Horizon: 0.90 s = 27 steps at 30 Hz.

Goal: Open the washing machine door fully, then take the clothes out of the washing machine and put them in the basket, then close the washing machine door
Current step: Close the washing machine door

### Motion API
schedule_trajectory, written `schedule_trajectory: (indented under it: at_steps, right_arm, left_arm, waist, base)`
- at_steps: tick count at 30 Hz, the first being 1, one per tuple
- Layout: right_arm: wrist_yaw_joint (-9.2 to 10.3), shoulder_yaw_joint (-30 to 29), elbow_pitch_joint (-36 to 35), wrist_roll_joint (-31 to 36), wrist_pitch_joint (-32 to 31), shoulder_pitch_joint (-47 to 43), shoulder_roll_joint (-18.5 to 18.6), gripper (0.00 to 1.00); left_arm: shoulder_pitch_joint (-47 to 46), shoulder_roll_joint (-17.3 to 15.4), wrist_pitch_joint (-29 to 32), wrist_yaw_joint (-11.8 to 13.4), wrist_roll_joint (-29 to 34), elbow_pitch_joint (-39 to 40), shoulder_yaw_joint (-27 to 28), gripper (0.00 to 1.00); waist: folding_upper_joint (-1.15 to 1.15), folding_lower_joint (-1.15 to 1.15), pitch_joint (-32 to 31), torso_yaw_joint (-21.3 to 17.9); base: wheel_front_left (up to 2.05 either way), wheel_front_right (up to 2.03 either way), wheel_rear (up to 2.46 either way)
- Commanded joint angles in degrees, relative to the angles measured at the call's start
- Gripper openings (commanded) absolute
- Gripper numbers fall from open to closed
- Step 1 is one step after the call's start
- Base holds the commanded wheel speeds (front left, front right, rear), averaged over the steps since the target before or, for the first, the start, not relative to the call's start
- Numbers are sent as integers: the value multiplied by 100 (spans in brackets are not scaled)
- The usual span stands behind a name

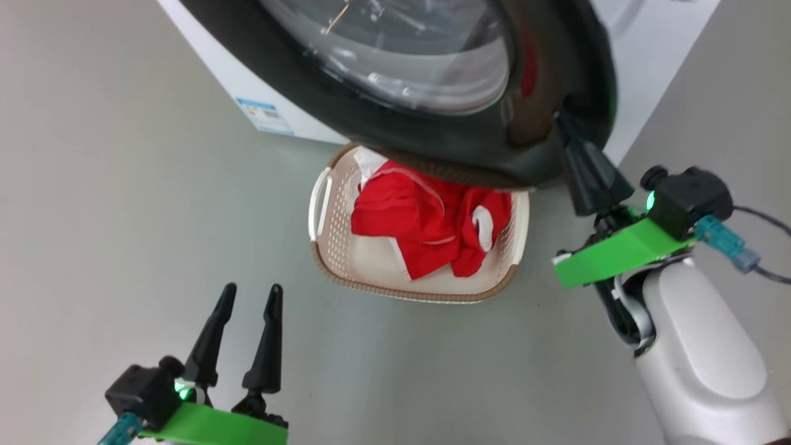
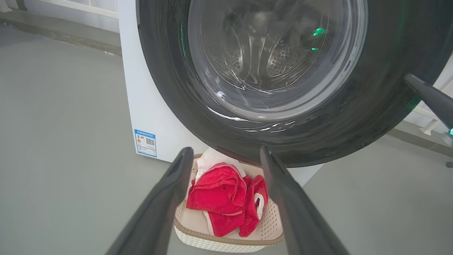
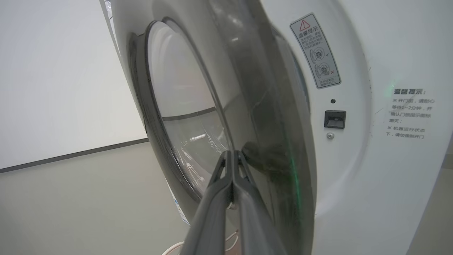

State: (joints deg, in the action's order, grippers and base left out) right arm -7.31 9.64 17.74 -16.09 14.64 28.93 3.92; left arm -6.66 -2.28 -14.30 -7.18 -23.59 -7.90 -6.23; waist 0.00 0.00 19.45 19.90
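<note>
Two grippers are at work here, each in a different state. Nearest to the robot, the left gripper [image 1: 253,287] is held high over the floor, its fingers spread wide with nothing between them. Just beyond it the basket [image 1: 337,235] stands on the floor, partly under the door, and the clothes [image 1: 426,216] lie inside it in a red heap. Further out, the right gripper [image 1: 559,117] is pressed together on nothing, and its tips are laid against the black rim of the washing machine door [image 1: 395,133]. Through the glass the drum [image 2: 279,60] looks empty. In the right wrist view a gap is seen between the door and the white front of the washing machine [image 3: 354,170], and the latch slot [image 3: 334,119] is uncovered. The unloading is therefore judged finished, and the closing of the door is in hand. For the next move a steady push along the door's arc is called for, until the latch is caught. The tips may slip on the glossy rim.
</note>
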Motion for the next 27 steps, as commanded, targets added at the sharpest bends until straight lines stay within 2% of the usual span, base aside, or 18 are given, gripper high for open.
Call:
schedule_trajectory:
  at_steps: [1, 14, 27]
  right_arm:
    - [-18, -5, -146, 69, 36, 217, -34, 0]
    - [-18, -560, -72, 244, 36, 1130, 193, 0]
    - [-18, -1298, -151, 331, 36, 1840, 82, 0]
  left_arm:
    - [-199, -61, -70, -31, -78, 120, 129, 100]
    - [-630, -60, -70, -31, -278, 211, -134, 100]
    - [-822, -60, -70, -31, -378, 216, -198, 100]
  waist:
    - [0, 0, 245, 179]
    - [0, 0, 849, 393]
    - [0, 0, 1160, 478]
  base:
    - [0, 0, 0]
    - [0, 0, 0]
    - [0, 0, 0]
